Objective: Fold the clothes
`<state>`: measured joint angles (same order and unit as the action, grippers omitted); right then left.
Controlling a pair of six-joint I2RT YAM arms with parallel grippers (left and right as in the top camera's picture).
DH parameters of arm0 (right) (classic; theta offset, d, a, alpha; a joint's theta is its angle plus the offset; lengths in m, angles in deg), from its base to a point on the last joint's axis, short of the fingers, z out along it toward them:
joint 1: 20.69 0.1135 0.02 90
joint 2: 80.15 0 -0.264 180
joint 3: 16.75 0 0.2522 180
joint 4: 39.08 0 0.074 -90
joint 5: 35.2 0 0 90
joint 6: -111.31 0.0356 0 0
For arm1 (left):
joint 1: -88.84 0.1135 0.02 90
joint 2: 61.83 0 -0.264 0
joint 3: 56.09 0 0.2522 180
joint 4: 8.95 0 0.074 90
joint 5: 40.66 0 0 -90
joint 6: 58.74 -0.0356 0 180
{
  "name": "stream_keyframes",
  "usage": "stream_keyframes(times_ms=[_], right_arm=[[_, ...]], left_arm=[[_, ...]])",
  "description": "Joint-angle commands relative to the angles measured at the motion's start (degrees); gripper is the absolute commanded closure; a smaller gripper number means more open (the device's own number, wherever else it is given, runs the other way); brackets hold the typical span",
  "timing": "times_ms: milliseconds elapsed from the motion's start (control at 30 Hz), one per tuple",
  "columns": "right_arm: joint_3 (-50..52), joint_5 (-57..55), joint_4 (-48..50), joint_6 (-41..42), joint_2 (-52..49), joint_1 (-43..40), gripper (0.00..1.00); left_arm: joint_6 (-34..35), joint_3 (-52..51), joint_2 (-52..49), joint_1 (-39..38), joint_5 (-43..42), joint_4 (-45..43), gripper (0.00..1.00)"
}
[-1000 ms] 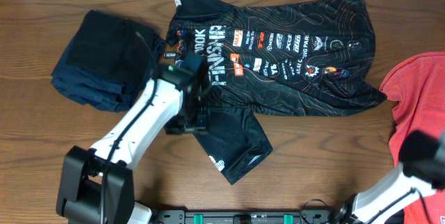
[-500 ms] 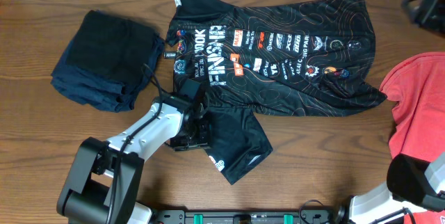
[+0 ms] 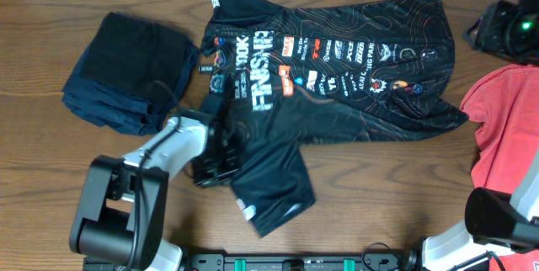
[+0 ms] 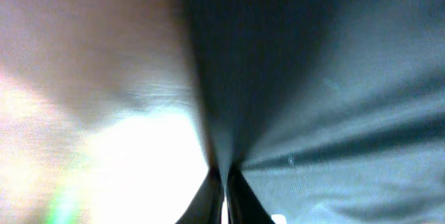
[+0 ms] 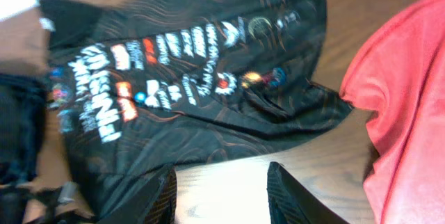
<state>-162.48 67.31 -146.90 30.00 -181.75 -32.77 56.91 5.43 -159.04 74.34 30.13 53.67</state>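
Note:
The black jersey (image 3: 337,69) with orange contour lines and white logos lies spread across the middle of the table, its lower sleeve (image 3: 271,183) bunched toward the front. My left gripper (image 3: 226,166) is shut on that sleeve's left edge. In the left wrist view the dark fabric (image 4: 313,113) runs in taut folds into the pinched fingertips (image 4: 235,186). The coral-red T-shirt (image 3: 509,128) lies at the right edge. My right gripper (image 5: 222,196) hangs open high over the back right corner and holds nothing. Below it are the jersey (image 5: 188,64) and the red T-shirt (image 5: 407,113).
A stack of folded dark navy clothes (image 3: 126,69) sits at the back left, close to the jersey's left edge. Bare wooden table (image 3: 396,187) shows in front of the jersey and between it and the red T-shirt.
My left gripper came down to the sleeve's left edge and shut on it. The sleeve has shifted left and toward the front. The right arm has come into view at the back right.

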Motion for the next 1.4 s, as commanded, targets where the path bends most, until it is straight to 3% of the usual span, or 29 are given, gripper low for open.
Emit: stream_keyframes(times_ms=[0, 400, 500, 567, 700, 800, 900, 1133, 1200, 1300, 1367], right_arm=[[9.0, -3.5, 2.6, -0.4, -0.3, 0.4, 0.6], [45.9, -3.6, 29.4, 2.9, -0.3, -2.4, 0.59], [54.2, -3.7, 40.1, 3.8, -0.3, -2.7, 0.67], [58.5, -3.7, 45.9, 6.6, -0.3, -3.0, 0.71], [62.4, -3.3, 48.7, 9.1, -0.3, -3.8, 0.6], [62.1, -2.8, 47.7, 8.9, -0.2, -4.5, 0.6], [61.3, 1.5, 46.4, 7.3, -0.1, -5.8, 0.6], [60.8, 9.4, 44.4, 4.3, 3.2, -9.8, 0.59], [60.8, 9.4, 43.7, 4.2, 5.3, -10.5, 0.58], [60.8, 8.7, 42.7, 2.8, 8.5, -10.9, 0.56], [60.8, 7.8, 41.6, 2.8, 10.3, -10.9, 0.55]], left_arm=[[-2.4, -1.0, 0.7, 4.4, 5.5, 4.6, 0.94], [-5.7, -1.0, 10.6, 14.8, 11.8, 12.1, 0.94], [-9.6, -1.0, 11.3, 15.0, 3.3, 10.8, 0.94], [-12.4, -1.0, 11.3, 14.0, -5.0, 9.3, 0.87], [-11.9, -1.4, 11.0, 8.9, -4.8, 7.3, 0.46], [-8.6, -2.6, 10.3, 6.0, -1.8, 4.7, 0.36], [-5.8, -4.9, 9.4, 5.1, -0.2, 0.4, 0.33], [-5.4, -6.3, 2.3, 5.1, -0.2, -4.5, 0.35], [-5.4, -6.3, 0.1, 5.1, -0.2, -4.7, 0.51], [-5.6, -6.3, -1.1, 5.3, -0.2, -3.9, 0.94], [-5.6, -6.1, -0.9, 6.1, 0.0, -2.4, 0.94]])
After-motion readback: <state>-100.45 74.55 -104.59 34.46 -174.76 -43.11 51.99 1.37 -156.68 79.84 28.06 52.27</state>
